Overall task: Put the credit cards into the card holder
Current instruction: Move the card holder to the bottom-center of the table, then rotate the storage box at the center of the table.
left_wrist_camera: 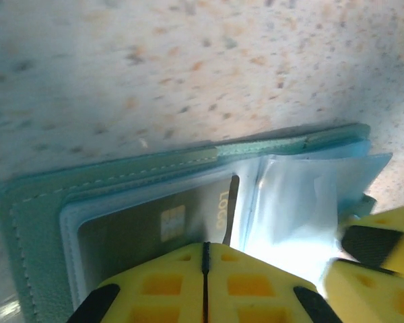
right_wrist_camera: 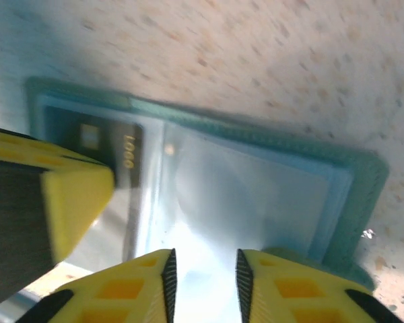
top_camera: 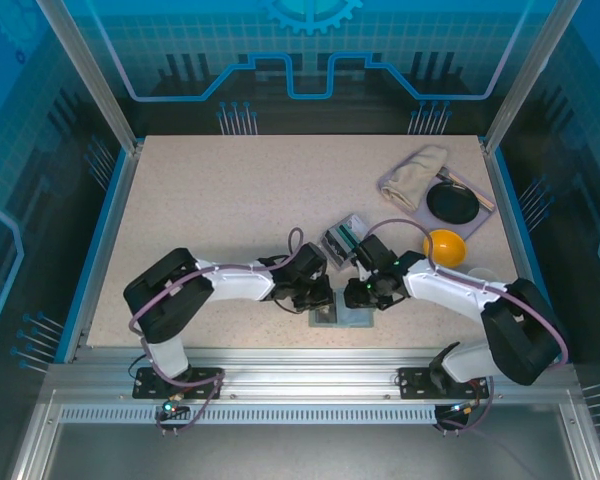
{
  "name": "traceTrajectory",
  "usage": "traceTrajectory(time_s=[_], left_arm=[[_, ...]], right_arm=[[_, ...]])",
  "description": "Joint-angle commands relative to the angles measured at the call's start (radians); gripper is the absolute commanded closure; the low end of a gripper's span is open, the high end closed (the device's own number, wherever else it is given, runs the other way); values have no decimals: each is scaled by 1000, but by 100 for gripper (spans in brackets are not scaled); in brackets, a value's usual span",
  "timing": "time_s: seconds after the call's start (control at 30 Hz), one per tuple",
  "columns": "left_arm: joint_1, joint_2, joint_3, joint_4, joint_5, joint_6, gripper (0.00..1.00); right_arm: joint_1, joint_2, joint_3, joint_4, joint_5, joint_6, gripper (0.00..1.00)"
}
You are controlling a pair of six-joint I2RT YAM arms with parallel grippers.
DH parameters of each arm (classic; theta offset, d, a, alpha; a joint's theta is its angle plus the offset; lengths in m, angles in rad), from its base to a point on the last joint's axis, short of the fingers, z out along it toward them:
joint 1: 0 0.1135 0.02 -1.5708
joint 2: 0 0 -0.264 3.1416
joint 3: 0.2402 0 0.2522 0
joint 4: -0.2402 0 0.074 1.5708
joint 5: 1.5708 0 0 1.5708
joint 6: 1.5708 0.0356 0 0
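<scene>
Left claw (top_camera: 318, 297): pads pressed together. In its own wrist view (left_wrist_camera: 205, 250) the tips are over the far part of the dark card, and nothing shows between the pads.
Dark card (left_wrist_camera: 141, 232): sits in the left page of the card holder under a clear sleeve, directly under the left claw. Its long axis runs front to back, with the lettered side toward the fold. The right wrist view has it at the far left (right_wrist_camera: 114, 145). I cannot tell whether it is fully seated.
Card holder (top_camera: 340, 316): lies open and flat on the bench (top_camera: 230, 210) at the near edge, between the two claws. Its long axis runs left to right. The green cover (left_wrist_camera: 40, 222) frames pale sleeves, and its teal rim (right_wrist_camera: 353, 195) shows on the right.
Right claw (top_camera: 363, 293): fingers apart and holding nothing, over the far half of the right page's empty sleeve (right_wrist_camera: 203, 259).
Clear box (top_camera: 343, 238): just beyond the holder, and apart from it. Its contents are too small to read.
Deciding relation: each claw has one page under it, the left on the filled page and the right on the empty one. The right arm looks slightly nearer the box, so it would likely fetch the next card.
</scene>
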Motion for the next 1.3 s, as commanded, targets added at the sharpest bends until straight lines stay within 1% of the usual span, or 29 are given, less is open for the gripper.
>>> traceTrajectory(time_s=[0.0,0.2,0.27,0.37,0.43,0.53,0.6,0.67,0.7,0.77,0.83,0.87,0.93,1.07,1.17,1.27], left_arm=[[-5,-52,-64,-168,-110,-36,92],[-1,-167,-113,-165,-164,-57,89],[3,-212,-117,-159,-175,-51,84],[14,-269,-110,-155,-186,-40,78],[32,-296,-106,-155,-184,-37,72],[74,-315,-97,-143,-160,-33,69],[98,-319,-89,-136,-144,-30,65],[119,-313,-76,-142,-131,-24,64],[126,-312,-72,-141,-126,-24,62],[136,-304,-71,-125,-112,-29,60],[140,-295,-68,-118,-105,-33,59],[142,-290,-65,-119,-101,-34,58],[141,-280,-61,-118,-96,-35,56],[142,-260,-55,-110,-80,-32,56],[146,-249,-45,-107,-73,-30,54],[161,-244,-46,-91,-59,-34,52]], right_arm=[[-17,-45,70,-17,-34,-38,64],[-49,-30,140,-65,76,-76,60],[-82,-19,206,-89,100,-113,56],[-124,15,273,-109,94,-183,55],[-128,49,317,-122,96,-229,54],[-128,132,402,-162,155,-294,56],[-130,173,450,-183,229,-317,57],[-139,200,481,-160,179,-352,56],[-141,216,499,-161,175,-354,56],[-146,272,556,-195,226,-352,55],[-159,316,604,-228,315,-355,52],[-178,330,617,-229,321,-360,50],[-224,344,625,-203,275,-355,43],[-295,411,668,-196,142,-360,37],[-329,485,698,-206,-33,-365,37],[-338,506,676,-173,-178,-346,37]])
